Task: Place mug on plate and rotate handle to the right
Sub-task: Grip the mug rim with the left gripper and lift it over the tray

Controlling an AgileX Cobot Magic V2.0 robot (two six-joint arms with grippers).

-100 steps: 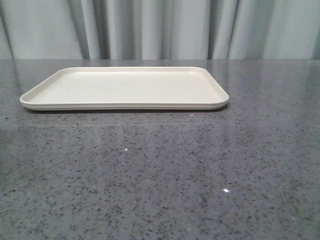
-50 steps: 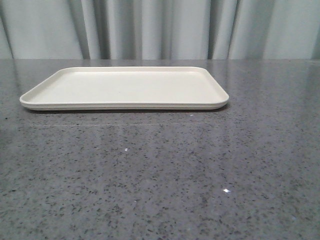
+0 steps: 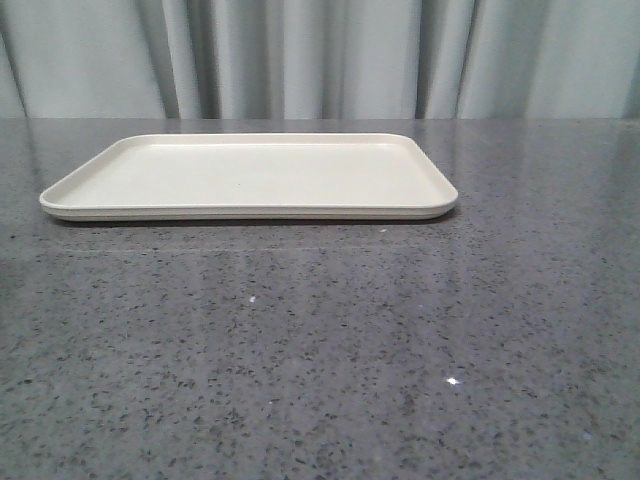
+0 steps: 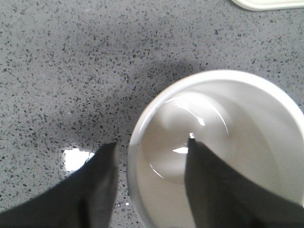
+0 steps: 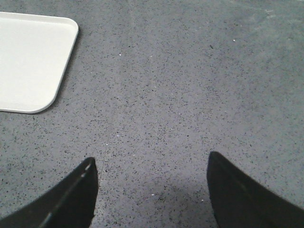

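The white mug [image 4: 247, 118] shows only in the left wrist view, seen from above, standing on the grey table. Its smiley print and black handle are hidden. My left gripper [image 4: 151, 142] is open and straddles the mug's wall: one finger is inside the mug, the other outside with a thin strip of table between it and the rim. The cream plate [image 3: 250, 175] lies flat at the back of the table; a corner also shows in the left wrist view [image 4: 270, 4] and the right wrist view [image 5: 28, 61]. My right gripper [image 5: 151, 157] is open and empty over bare table.
The speckled grey table [image 3: 320, 350] stretches in front of the plate. A grey curtain [image 3: 320, 55] hangs behind the table's far edge. Neither arm nor the mug shows in the front view.
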